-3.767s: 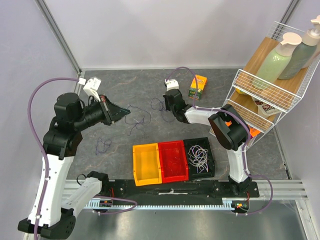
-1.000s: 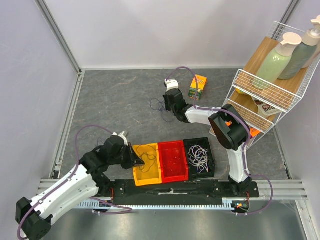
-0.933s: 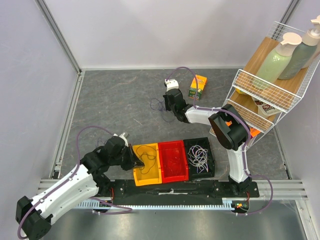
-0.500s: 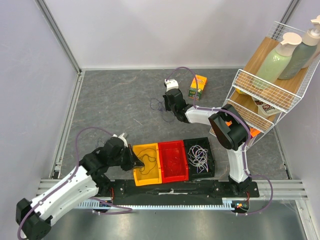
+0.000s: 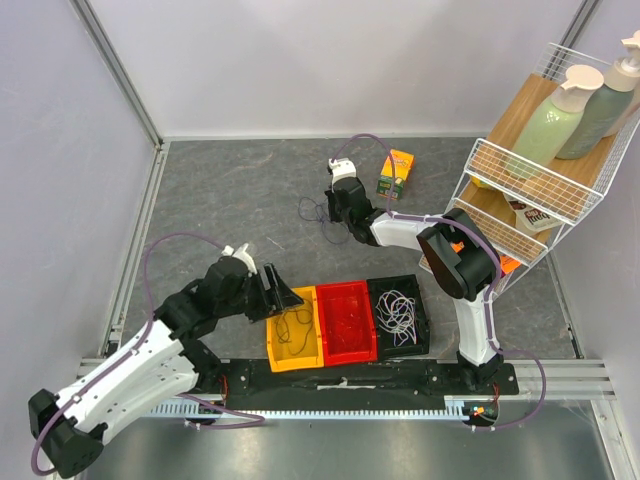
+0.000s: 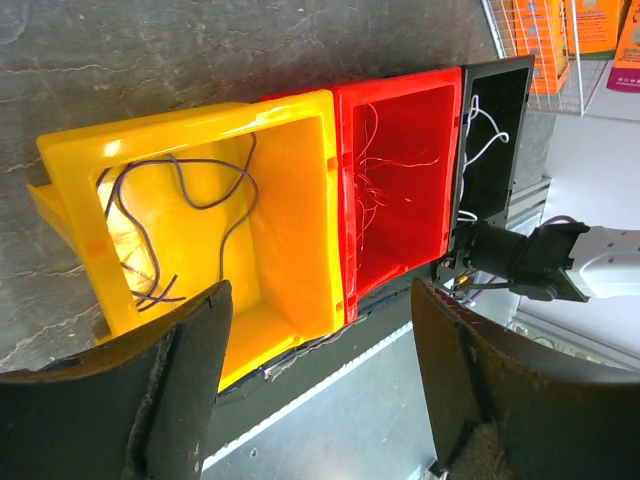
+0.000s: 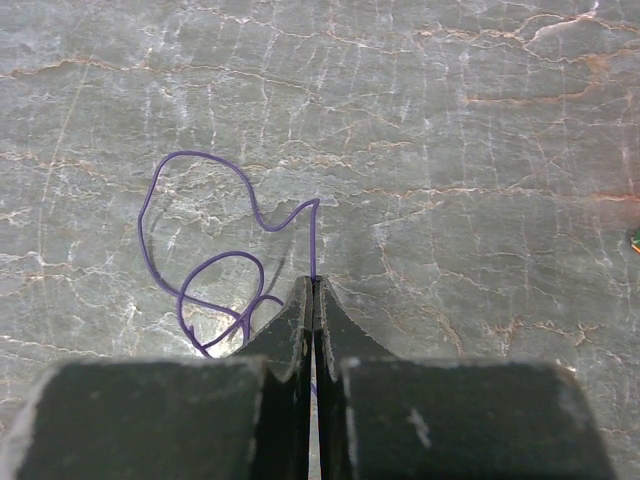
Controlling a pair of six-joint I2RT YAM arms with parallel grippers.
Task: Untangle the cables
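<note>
Right fingers (image 7: 293, 330) pinching purple cable (image 7: 314, 235), orange box (image 5: 397, 173) nearby, wire shelf (image 5: 520, 180) beyond

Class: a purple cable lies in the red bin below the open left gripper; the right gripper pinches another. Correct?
No. The left wrist view shows that purple cable in the yellow bin, not the red bin. The rest stands: the right gripper grips the other cable.

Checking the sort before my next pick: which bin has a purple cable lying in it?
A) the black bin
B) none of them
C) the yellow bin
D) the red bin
C: the left wrist view shows a purple cable lying loose on the floor of the yellow bin.
</note>
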